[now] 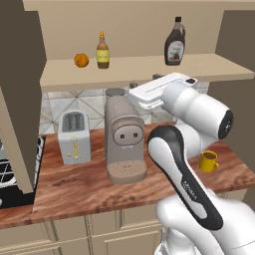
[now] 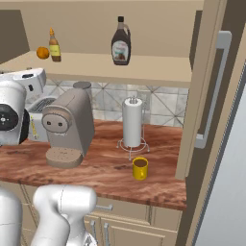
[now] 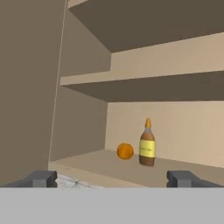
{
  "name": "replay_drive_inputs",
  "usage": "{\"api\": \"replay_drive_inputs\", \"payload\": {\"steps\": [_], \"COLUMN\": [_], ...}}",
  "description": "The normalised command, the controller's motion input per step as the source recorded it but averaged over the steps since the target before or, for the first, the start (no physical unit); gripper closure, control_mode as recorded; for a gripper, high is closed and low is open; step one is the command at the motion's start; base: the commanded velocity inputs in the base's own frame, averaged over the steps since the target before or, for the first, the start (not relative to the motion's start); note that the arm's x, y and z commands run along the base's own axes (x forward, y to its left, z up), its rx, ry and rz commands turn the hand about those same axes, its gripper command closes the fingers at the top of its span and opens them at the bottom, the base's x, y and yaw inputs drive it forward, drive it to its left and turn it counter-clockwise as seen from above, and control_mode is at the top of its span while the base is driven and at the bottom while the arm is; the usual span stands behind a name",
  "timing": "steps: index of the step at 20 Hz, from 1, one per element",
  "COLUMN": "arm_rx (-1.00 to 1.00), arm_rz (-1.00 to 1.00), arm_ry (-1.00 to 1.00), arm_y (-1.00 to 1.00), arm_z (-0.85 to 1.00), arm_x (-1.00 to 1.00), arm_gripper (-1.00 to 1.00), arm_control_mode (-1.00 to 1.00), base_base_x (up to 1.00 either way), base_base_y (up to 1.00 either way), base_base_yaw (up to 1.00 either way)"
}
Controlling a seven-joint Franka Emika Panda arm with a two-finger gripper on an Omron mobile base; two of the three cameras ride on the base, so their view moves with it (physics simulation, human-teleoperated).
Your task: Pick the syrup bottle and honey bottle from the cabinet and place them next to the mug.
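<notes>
The tall dark syrup bottle [image 1: 175, 47] [image 2: 120, 47] stands on the right part of the cabinet shelf [image 1: 149, 69] [image 2: 144, 72]. Further left on the shelf is the small amber honey bottle [image 1: 102, 51] [image 2: 55, 46] [image 3: 147, 146], upright. On the counter's right side sits the yellow mug [image 1: 209, 161] [image 2: 140, 168]. My gripper [image 3: 112, 178] is open and holds nothing. It hovers in front of the shelf's edge and faces the honey bottle from some distance. The white hand [image 1: 159, 92] [image 2: 29, 79] is level with the shelf's front, above the coffee machine.
An orange fruit [image 1: 81, 60] [image 3: 125, 151] lies just left of the honey bottle. On the counter stand a coffee machine [image 1: 124, 139] [image 2: 67, 125], a toaster [image 1: 74, 137] and a paper towel holder [image 2: 132, 122]. A tall panel with a handle [image 2: 216, 86] bounds the right side.
</notes>
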Motion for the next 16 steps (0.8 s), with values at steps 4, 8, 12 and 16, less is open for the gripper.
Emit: {"api": "replay_drive_inputs", "payload": {"steps": [4,8,12,16], "arm_rx": [0.0,0.0,0.0,0.0], "arm_rz": [-0.08,0.0,-0.05,-0.03], "arm_ry": [0.0,0.01,0.0,0.0], "arm_y": [0.03,0.02,0.0,0.0], "arm_z": [0.37,0.0,0.11,0.05], "arm_x": [0.0,0.01,0.27,0.35], "arm_gripper": [-1.0,-1.0,-1.0,-1.0], "arm_control_mode": [-1.0,-1.0,-1.0,-1.0], "base_base_x": [0.0,0.0,0.0,0.0], "base_base_y": [0.0,0.0,0.0,0.0], "base_base_yaw": [0.0,0.0,0.0,0.0]}}
